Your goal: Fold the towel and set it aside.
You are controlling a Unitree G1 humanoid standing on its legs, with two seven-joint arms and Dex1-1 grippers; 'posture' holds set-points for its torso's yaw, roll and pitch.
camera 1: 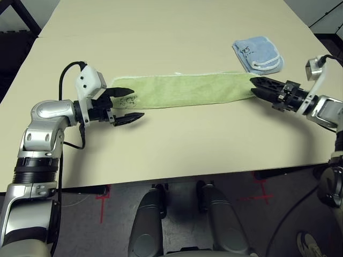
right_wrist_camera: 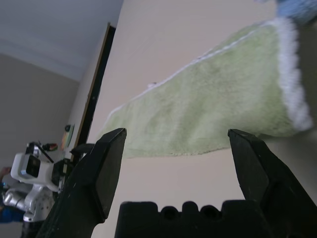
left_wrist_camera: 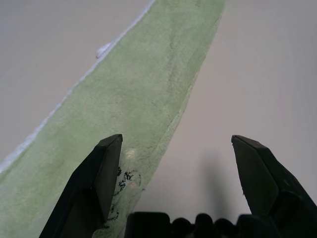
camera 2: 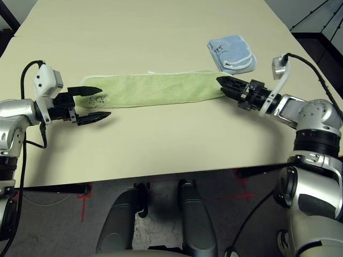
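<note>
Towel [camera 1: 182, 89] flat, logo partly behind released left hand [camera 1: 127, 105]; right hand [camera 2: 228, 84] released too.

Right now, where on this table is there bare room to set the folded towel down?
The far half of the table, beyond the green towel, is bare. So is the near strip between the towel and the table's front edge. It is crowded at the far right, where the folded light blue cloth lies close to the towel's end and the right gripper.
</note>
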